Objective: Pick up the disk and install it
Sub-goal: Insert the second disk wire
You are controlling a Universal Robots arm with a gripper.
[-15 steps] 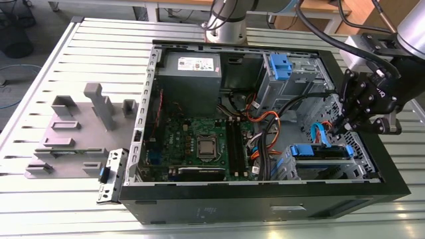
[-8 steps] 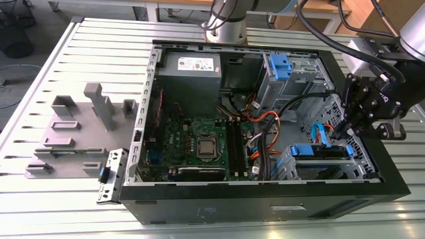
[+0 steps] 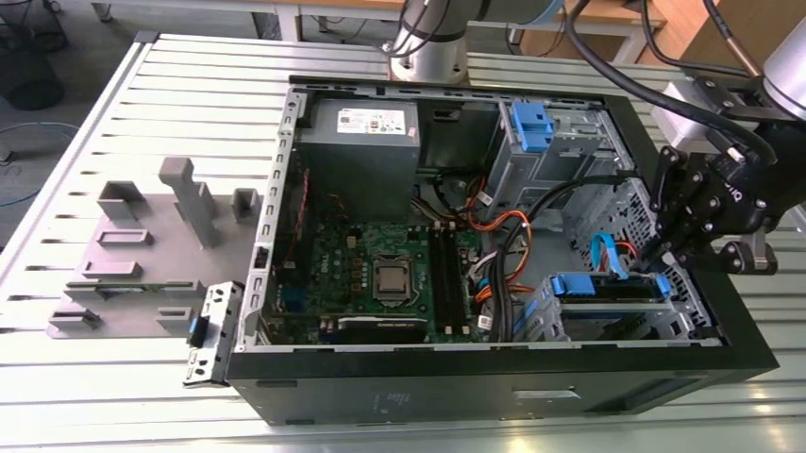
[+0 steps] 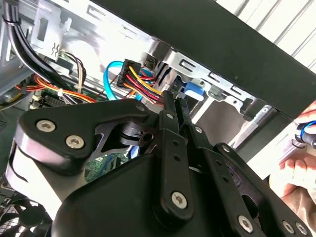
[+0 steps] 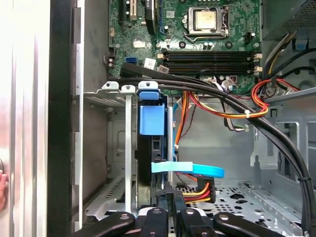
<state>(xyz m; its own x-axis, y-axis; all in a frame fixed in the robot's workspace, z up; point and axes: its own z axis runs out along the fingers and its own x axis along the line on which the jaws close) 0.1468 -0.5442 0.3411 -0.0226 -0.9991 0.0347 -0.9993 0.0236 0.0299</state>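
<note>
The disk (image 3: 613,304) sits inside the drive bay at the case's corner on the exterior view's right, its blue plastic rail frame (image 3: 587,284) showing on top. In the first wrist view the disk (image 5: 146,163) stands edge-on in the bay behind its blue tab (image 5: 151,119). My gripper (image 3: 665,253) hovers just beside that bay, over the case's edge. Its fingers lie together, shut with nothing between them, in both wrist views (image 4: 176,101) (image 5: 170,193). A blue data cable (image 5: 190,169) and a multicoloured power plug (image 5: 202,190) lie right by the fingertips.
The open computer case (image 3: 504,392) holds a motherboard (image 3: 377,274), a grey power-supply box (image 3: 365,137) and a tall metal cage with a blue clip (image 3: 529,127). Thick black cables (image 5: 237,106) cross the case. A grey fixture (image 3: 139,255) lies outside. A person's hand (image 4: 296,170) is beside the case.
</note>
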